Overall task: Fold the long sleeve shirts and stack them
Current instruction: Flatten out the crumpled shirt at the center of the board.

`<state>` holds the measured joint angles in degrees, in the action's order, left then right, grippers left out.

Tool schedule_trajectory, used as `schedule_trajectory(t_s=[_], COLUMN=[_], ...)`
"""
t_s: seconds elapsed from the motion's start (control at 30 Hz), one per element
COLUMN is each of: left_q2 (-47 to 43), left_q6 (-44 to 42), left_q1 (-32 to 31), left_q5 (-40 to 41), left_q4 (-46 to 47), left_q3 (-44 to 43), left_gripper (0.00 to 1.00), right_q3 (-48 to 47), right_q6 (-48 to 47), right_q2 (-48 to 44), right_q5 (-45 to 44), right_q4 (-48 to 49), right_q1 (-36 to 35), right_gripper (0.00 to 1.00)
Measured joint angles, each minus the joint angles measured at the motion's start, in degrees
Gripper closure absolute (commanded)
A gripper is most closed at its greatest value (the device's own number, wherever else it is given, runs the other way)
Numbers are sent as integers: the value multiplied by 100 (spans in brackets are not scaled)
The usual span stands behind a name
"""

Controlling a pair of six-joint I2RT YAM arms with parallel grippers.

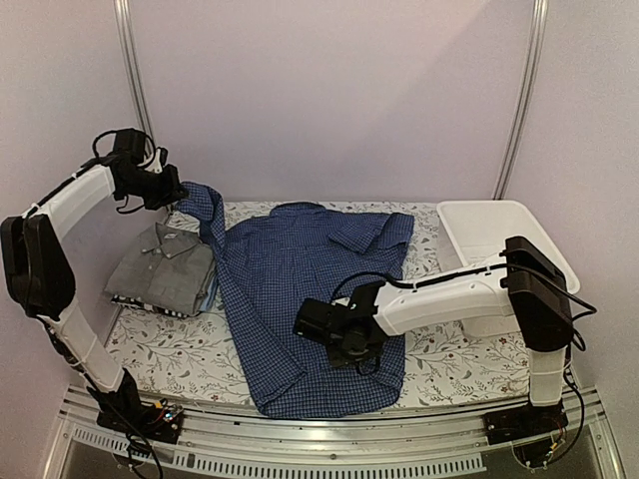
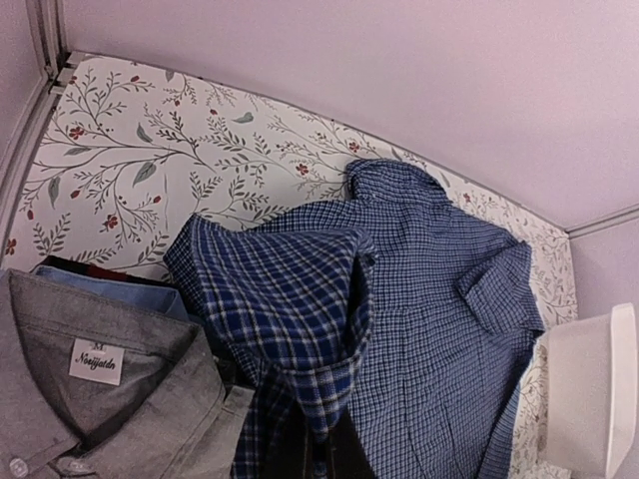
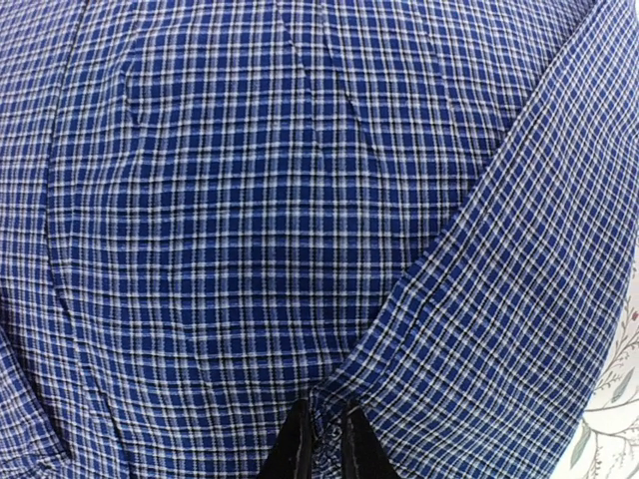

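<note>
Blue check shirt (image 1: 300,289) lies spread on tabletop (image 1: 449,364). Left jaws pinch its sleeve (image 1: 203,205) aloft; right jaws nip a fold nearer the hem. Likely next step: open the right jaws, keep the left holding the sleeve.

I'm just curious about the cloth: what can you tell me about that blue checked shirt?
The blue checked shirt is thin woven cloth, spread wrinkled on the flowered table, collar at the far side. The left gripper holds one sleeve lifted beside the folded grey shirt; the right gripper pinches a fold lower down.
</note>
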<state>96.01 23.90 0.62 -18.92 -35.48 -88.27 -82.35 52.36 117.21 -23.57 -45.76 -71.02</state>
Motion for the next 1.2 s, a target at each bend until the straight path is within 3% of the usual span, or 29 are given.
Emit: schedule_trajectory(t_s=[0.27,0.6,0.73,0.83,0.97,1.1,1.2], left_q2=[0,0,0,0,0,0,0], left_q6=[-2,-4,-4,-4,-7,-7,-7], left_q1=[0,0,0,0,0,0,0], left_q5=[4,7,4,4,4,4,0], left_q4=[42,140,162,179,181,179,179], left_q3=[79,216,225,225,225,225,225], left_gripper=[100,100,100,100,100,100,100], right_q3=[308,2562,3021,3154,3274,3250,2997], right_q6=[341,1751,2277,2592,2905,3073,2983], right_q2=[-146,-1989,-2387,-2653,-3088,-3368,-3442], right_q5=[-299,-168,-11,37,57,17,-33], right_q4=[-404,-1362,-1600,-1705,-1873,-2041,-2092], right_q1=[26,44,55,55,55,55,55], right_gripper=[100,100,99,92,70,61,59])
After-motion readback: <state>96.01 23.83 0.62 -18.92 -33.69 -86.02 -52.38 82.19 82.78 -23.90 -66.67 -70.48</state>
